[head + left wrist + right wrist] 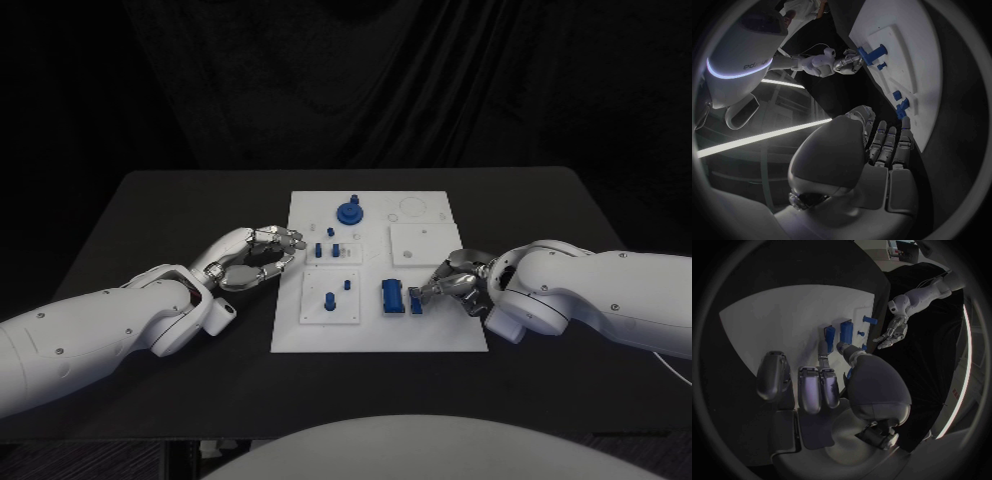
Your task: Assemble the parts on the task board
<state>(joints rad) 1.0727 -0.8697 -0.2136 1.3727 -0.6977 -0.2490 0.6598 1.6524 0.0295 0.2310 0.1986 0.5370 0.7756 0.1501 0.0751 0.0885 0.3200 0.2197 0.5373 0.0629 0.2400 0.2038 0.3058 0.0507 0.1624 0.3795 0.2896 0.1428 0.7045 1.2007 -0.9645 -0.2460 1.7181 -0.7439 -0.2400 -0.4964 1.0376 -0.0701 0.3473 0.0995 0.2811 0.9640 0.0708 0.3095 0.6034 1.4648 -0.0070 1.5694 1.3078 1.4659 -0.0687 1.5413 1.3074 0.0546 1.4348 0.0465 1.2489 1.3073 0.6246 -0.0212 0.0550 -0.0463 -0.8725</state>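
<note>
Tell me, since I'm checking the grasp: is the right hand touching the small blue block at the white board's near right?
Touching. In the head view the right hand has its fingertips on the small blue block; the right wrist view shows fingers around that block with no gap.

The black table (173,210) carries the white task board (433,335) at its middle.

Only partial lettering on the robot's white body (task board (433,335) unmarked).

The right hand (826,385) is seen over the white task board (773,315), fingertips at two upright blue blocks (845,331). The left hand (892,334) is seen beyond, fingers spread.
</note>
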